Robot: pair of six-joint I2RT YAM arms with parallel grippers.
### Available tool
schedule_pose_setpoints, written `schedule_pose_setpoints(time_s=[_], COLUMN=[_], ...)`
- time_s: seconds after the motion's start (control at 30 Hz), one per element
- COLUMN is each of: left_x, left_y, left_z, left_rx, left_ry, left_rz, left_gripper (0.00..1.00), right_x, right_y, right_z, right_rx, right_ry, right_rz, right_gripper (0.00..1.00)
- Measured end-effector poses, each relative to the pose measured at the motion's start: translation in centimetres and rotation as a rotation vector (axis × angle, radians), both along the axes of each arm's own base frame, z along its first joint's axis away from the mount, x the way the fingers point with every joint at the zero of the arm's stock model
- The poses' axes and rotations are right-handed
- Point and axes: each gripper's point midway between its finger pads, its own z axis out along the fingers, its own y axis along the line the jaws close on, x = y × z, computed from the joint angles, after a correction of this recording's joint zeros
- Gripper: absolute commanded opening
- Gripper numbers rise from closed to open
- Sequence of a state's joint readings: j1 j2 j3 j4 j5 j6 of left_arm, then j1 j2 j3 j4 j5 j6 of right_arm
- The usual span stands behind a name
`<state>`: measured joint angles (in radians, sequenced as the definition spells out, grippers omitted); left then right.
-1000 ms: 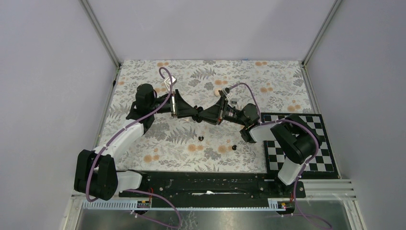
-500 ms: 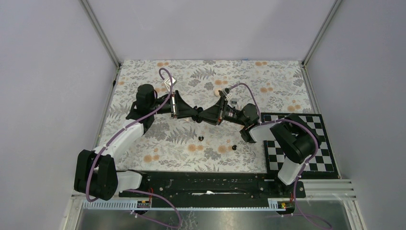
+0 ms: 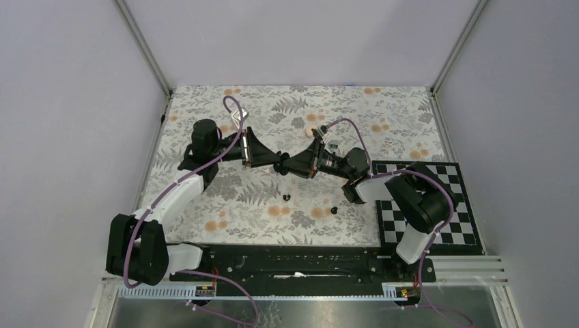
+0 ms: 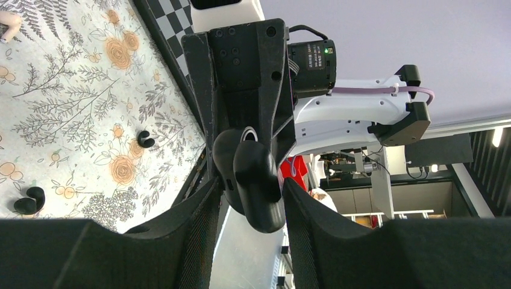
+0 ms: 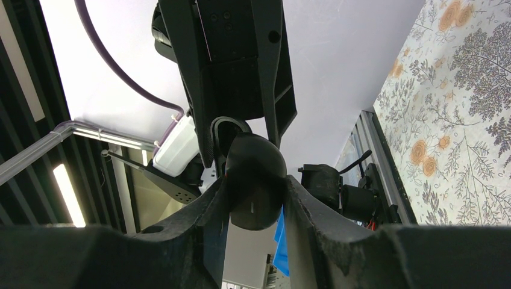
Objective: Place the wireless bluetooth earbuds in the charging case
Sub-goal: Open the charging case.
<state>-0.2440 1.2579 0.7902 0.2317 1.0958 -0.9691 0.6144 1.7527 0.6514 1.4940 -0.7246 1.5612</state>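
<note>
The black glossy charging case point(image 3: 283, 166) is held above the table's middle by my right gripper. My left gripper point(image 3: 277, 163) comes from the left and is part open at the case point(image 4: 256, 180), which looks partly opened there. My right gripper point(image 3: 292, 166) comes from the right and is shut on the same case point(image 5: 256, 174), pinched between its fingers. Two tiny black earbuds lie on the floral cloth below: one point(image 3: 286, 197) near the middle, one point(image 3: 334, 210) to its right. Both show in the left wrist view, one point(image 4: 145, 139) further than the other point(image 4: 29, 201).
A black-and-white chequered mat point(image 3: 447, 225) lies at the right under the right arm's base. A small peach piece point(image 4: 7, 27) lies on the floral cloth point(image 3: 273, 109) at the top left of the left wrist view. Metal frame posts stand at the back corners.
My left arm has drawn very slightly to the left. The case stays held in my right gripper and the earbuds have not moved.
</note>
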Motion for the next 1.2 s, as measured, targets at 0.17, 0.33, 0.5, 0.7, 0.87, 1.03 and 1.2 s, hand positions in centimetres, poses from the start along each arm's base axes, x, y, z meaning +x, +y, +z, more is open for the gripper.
schedule_pose_setpoints(time_s=[0.17, 0.33, 0.5, 0.7, 0.87, 1.03, 1.2], left_x=[0.13, 0.17, 0.28, 0.45, 0.60, 0.55, 0.40], left_y=[0.00, -0.02, -0.07, -0.13, -0.17, -0.17, -0.17], left_z=[0.36, 0.59, 0.98, 0.61, 0.19, 0.20, 0.22], left_rx=[-0.010, -0.018, -0.028, -0.026, -0.022, -0.022, -0.023], left_ry=[-0.004, -0.003, -0.015, -0.005, 0.012, 0.010, 0.009], left_rz=[0.004, 0.005, 0.006, 0.003, 0.002, -0.001, -0.009], left_gripper=[0.44, 0.44, 0.44, 0.44, 0.39, 0.41, 0.41], right_x=[-0.01, 0.00, 0.00, 0.00, 0.00, 0.00, 0.01], right_y=[0.00, 0.00, 0.00, 0.00, 0.00, 0.01, 0.01], right_z=[0.00, 0.00, 0.00, 0.00, -0.01, -0.03, -0.06], right_rx=[0.000, 0.000, 0.000, 0.000, 0.000, -0.001, -0.001], right_ry=[0.000, 0.000, 0.000, 0.000, 0.000, 0.001, 0.001], right_rz=[0.000, 0.000, 0.000, 0.000, 0.000, 0.000, 0.000], right_gripper=[0.00, 0.00, 0.00, 0.00, 0.00, 0.00, 0.00])
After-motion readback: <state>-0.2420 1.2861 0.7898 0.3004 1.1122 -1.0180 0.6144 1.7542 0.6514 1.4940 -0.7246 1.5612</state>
